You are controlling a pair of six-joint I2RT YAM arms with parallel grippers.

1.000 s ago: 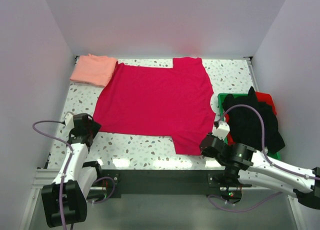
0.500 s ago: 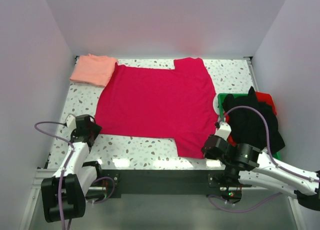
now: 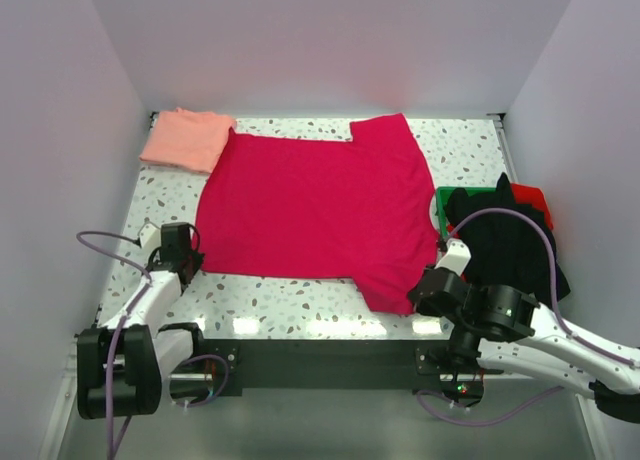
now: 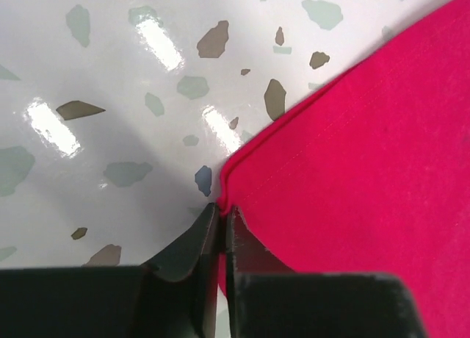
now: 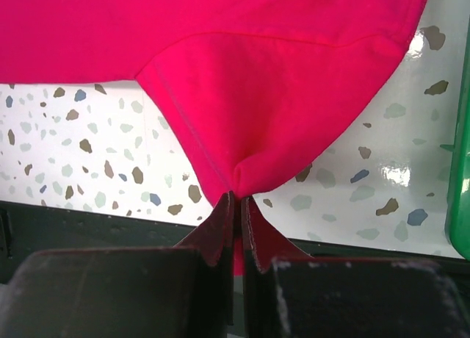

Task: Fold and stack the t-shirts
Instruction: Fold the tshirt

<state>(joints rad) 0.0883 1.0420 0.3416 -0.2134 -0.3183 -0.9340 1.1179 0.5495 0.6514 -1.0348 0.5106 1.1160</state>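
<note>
The crimson-red t-shirt (image 3: 315, 215) lies spread flat across the middle of the table. My left gripper (image 3: 190, 260) is at its near-left hem corner. In the left wrist view the gripper (image 4: 222, 209) is shut on that corner of the red cloth (image 4: 367, 147). My right gripper (image 3: 414, 300) is at the near-right sleeve. In the right wrist view it (image 5: 236, 198) is shut on a pinched fold of the red sleeve (image 5: 257, 73). The salmon-pink t-shirt (image 3: 188, 140) lies folded at the far-left corner, its edge touching the red shirt.
A green tray (image 3: 440, 195) stands at the right edge, holding a heap of dark and red garments (image 3: 510, 245). Its green wall (image 5: 461, 191) shows in the right wrist view. White walls enclose the speckled table (image 3: 300, 295), and a black rail runs along its near edge.
My left gripper has closed from open onto the red shirt's near-left corner. The right gripper has drawn the sleeve, and the whole shirt, slightly to the right.
</note>
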